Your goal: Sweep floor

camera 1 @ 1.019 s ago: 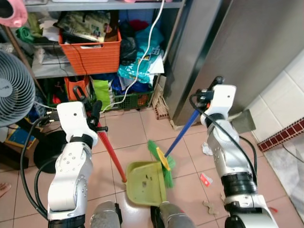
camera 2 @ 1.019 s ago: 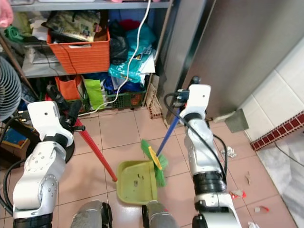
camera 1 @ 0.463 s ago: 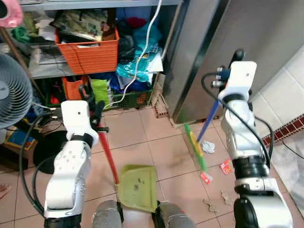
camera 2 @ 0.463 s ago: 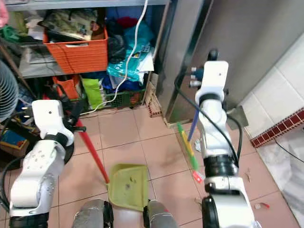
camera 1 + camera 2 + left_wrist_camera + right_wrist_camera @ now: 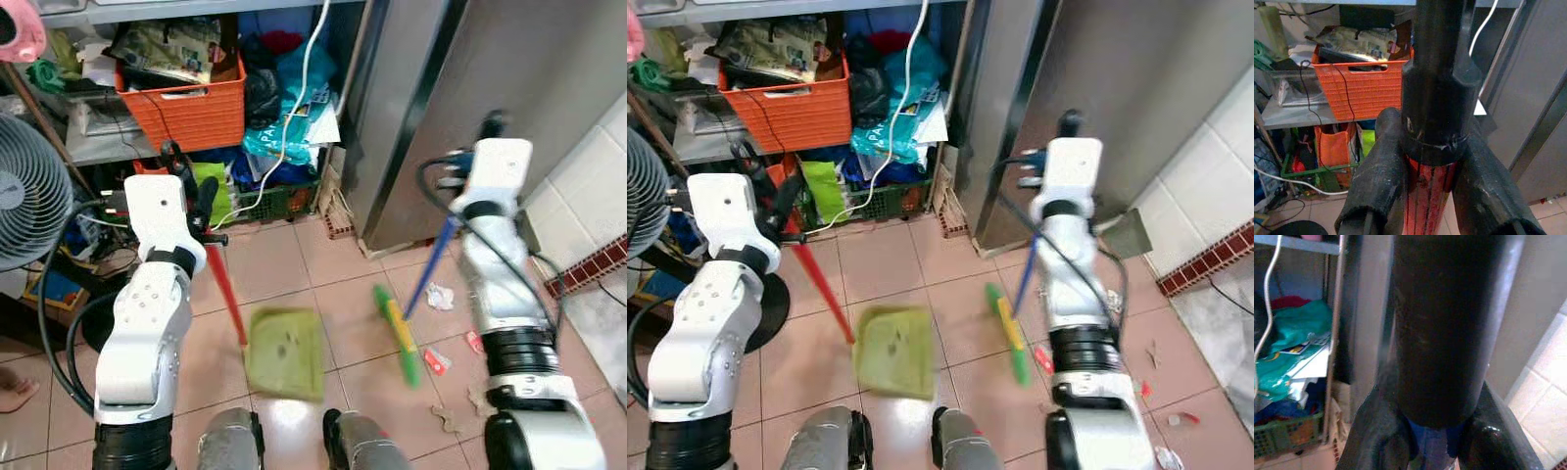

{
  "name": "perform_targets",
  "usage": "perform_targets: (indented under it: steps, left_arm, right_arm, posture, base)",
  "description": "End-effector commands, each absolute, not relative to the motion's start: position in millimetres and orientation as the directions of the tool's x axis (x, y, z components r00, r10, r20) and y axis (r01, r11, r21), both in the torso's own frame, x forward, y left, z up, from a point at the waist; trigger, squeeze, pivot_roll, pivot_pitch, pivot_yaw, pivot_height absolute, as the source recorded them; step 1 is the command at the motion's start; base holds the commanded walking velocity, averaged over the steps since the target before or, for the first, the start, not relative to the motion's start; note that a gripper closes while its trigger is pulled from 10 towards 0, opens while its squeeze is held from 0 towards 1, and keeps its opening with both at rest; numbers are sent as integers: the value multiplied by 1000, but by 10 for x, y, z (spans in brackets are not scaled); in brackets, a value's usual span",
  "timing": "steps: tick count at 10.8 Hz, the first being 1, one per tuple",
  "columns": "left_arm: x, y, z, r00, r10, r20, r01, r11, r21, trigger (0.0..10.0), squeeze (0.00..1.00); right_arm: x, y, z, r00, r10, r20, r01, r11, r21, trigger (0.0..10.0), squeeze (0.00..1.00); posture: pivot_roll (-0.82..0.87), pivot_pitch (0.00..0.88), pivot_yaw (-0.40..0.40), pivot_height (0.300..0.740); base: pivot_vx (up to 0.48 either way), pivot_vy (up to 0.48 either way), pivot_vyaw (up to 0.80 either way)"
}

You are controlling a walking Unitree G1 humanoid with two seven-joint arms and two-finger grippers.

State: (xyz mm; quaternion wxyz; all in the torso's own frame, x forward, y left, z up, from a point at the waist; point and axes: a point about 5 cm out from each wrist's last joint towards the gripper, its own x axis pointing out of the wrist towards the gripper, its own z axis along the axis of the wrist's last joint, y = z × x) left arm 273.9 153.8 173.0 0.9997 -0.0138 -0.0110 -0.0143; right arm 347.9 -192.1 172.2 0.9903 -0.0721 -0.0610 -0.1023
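**Broom and dustpan both down on the tiles, clutter pressing in behind**

The left tool (image 5: 1425, 196) has its two black fingers clamped on the red handle (image 5: 223, 294) of the green dustpan (image 5: 284, 352), and the pan sits flat on the tiled floor (image 5: 323, 264) just ahead of the robot's feet, blurred but plainly there. Over on the other side, the right tool (image 5: 1432, 440) is closed round the blue handle (image 5: 428, 274) of the broom (image 5: 396, 335), gripping it high up near the black end cap. The broom's green and yellow head rests on the floor just to the right of the dustpan, close to it but apart.

Litter on the tiles: a crumpled white scrap (image 5: 440, 296) right beside the blue handle, a small red piece (image 5: 436, 361) near the broom head, and brownish bits (image 5: 449, 419) by the right arm's base, hard to say what they are.

Crowding the space behind: a shelf unit (image 5: 196, 12) packed with an orange basket (image 5: 182, 94), bags, teal cloth and a green crate (image 5: 284, 204), with a white cable (image 5: 294, 108) trailing down its front. A standing fan (image 5: 29, 201) sits close by the left arm, its dark base on the floor. A steel cabinet (image 5: 441, 88) rises directly behind the right arm, and a white-tiled wall (image 5: 598, 186) closes off the right side.
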Motion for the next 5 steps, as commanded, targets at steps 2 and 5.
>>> perform_targets:
  steps: [2, 5]
  left_arm:
    - [2635, 1469, 1538, 991, -130, -32, 128, 991, -44, 10000, 0]
    - [2709, 1421, 1593, 993, -119, 8, 119, 989, -85, 10000, 0]
  right_arm:
    - [3326, -2024, 1605, 961, -247, 122, 266, 948, -172, 10000, 0]
    - [3394, -1929, 1790, 966, -171, 192, 211, 954, -213, 10000, 0]
  posture:
    - [29, 93, -24, 740]
    - [3, 95, -47, 740]
  base:
    - [0, 0, -800]
    - [0, 0, -800]
